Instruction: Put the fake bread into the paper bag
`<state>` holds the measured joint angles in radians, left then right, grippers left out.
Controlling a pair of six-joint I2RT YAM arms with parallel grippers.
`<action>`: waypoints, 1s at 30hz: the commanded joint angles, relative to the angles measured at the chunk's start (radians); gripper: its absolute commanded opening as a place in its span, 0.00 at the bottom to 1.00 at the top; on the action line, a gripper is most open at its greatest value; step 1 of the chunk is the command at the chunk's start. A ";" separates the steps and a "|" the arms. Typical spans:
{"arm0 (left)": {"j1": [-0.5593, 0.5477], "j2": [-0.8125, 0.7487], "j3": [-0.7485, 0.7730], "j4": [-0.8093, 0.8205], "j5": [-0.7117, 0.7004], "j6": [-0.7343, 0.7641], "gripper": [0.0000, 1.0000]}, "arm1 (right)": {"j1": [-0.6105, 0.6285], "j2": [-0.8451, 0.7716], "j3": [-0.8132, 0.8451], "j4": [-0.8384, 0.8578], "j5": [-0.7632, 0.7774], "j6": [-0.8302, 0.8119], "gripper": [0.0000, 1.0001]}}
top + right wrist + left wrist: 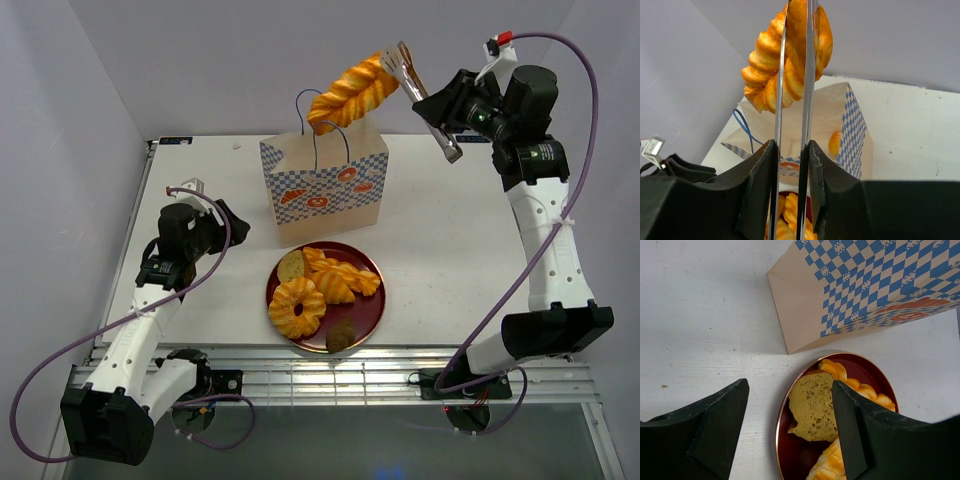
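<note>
Overhead, at top centre, a braided twist (352, 92) was held in metal tongs (422, 92) clamped by the right pincer (447, 118), above the paper bag (325, 190). The left pincer (790, 425) was spread open, empty, near the red plate (368, 312) of more pastries (298, 306) at lower centre.

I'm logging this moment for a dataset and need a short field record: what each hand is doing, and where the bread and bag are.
right hand: shut on metal tongs, raised
braided twist: pinched in the tongs, in the air above the paper bag
left hand: open, empty, low beside the red plate
paper bag: upright, behind the plate
plate: holds ring pastry, tan slice, more twists
</note>
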<state>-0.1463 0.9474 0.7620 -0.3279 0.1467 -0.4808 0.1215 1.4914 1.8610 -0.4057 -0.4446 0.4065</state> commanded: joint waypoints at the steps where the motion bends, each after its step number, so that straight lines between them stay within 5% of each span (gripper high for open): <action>1: -0.004 0.001 0.010 0.027 0.025 -0.007 0.78 | -0.002 -0.075 -0.075 0.165 -0.060 -0.028 0.08; 10: -0.004 0.002 0.007 0.033 0.053 -0.013 0.78 | -0.002 -0.190 -0.333 0.300 -0.103 -0.034 0.08; 30: -0.003 -0.002 0.005 0.036 0.079 -0.016 0.78 | 0.089 -0.129 -0.382 0.303 -0.048 -0.087 0.08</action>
<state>-0.1463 0.9543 0.7620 -0.3084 0.2062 -0.4950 0.1898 1.3556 1.4624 -0.1825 -0.5137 0.3439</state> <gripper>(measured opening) 0.778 0.360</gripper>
